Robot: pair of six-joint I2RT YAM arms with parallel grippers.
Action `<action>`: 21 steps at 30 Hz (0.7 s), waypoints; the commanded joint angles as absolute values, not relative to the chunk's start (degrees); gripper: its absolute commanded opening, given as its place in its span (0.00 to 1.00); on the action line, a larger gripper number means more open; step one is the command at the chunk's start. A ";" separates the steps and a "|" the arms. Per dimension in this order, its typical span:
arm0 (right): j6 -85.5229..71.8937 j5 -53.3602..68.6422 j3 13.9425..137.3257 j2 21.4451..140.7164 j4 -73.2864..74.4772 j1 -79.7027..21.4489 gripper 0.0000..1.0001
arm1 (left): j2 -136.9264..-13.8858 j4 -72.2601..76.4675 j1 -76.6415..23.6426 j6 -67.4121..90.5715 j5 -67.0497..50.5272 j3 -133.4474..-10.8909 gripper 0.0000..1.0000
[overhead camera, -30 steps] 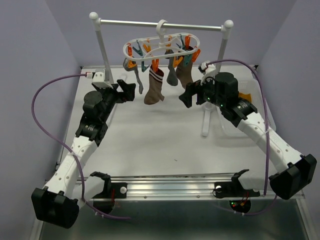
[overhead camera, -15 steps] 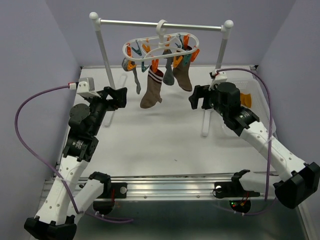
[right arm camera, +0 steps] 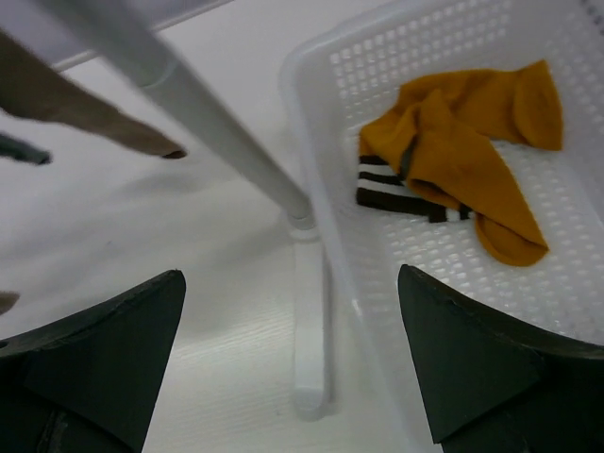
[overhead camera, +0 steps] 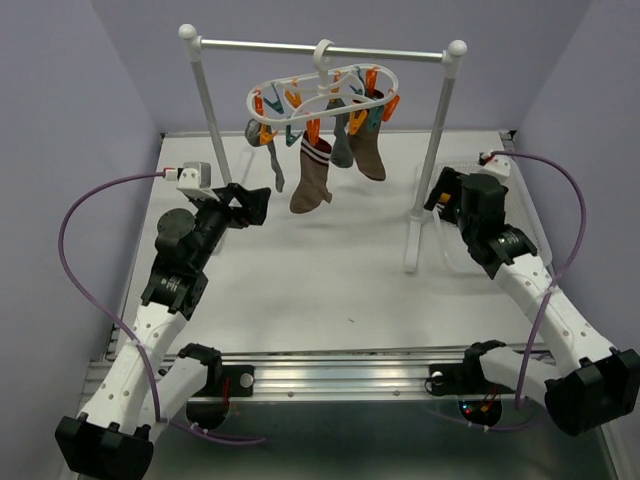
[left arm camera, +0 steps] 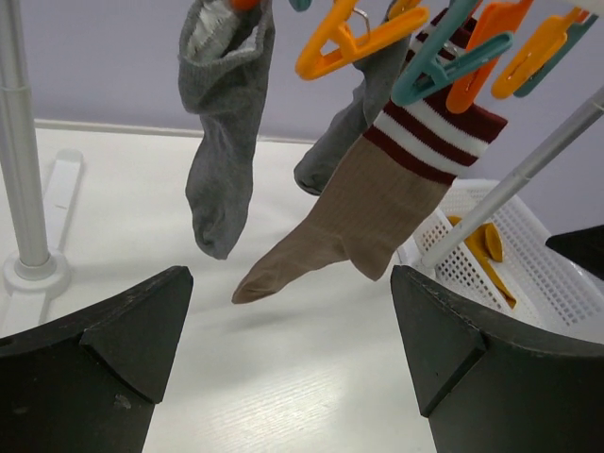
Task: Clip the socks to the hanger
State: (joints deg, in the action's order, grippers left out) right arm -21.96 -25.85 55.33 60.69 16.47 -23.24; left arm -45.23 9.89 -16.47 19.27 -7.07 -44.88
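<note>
So my left pincer (overhead camera: 251, 204) is spread wide and empty facing the hanger (overhead camera: 322, 90), where a few socks (overhead camera: 312, 178) hang clipped, while my right pincer (right arm camera: 288, 283), also spread and empty, hovers over the basket (right arm camera: 528, 311) holding the mustard socks (right arm camera: 462, 142) left to clip.

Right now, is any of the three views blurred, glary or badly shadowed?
Top view: even light, no glare. Left wrist view: the striped sock is sharp, with a soft shadow on the table below; the fingers at the bottom are nearly black. Right wrist view: the rack post smears across the frame, and the orange sock in the basket looks slightly soft.
</note>
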 commanded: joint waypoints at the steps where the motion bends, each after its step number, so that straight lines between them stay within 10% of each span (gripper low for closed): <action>1: -26.98 -23.66 54.14 62.48 19.68 -11.19 1.00 | -42.28 19.25 -16.79 17.14 -9.50 -42.10 0.99; 21: -16.98 -13.02 66.88 97.90 7.12 7.56 1.00 | -44.73 20.22 -16.79 13.27 -7.29 -40.61 0.99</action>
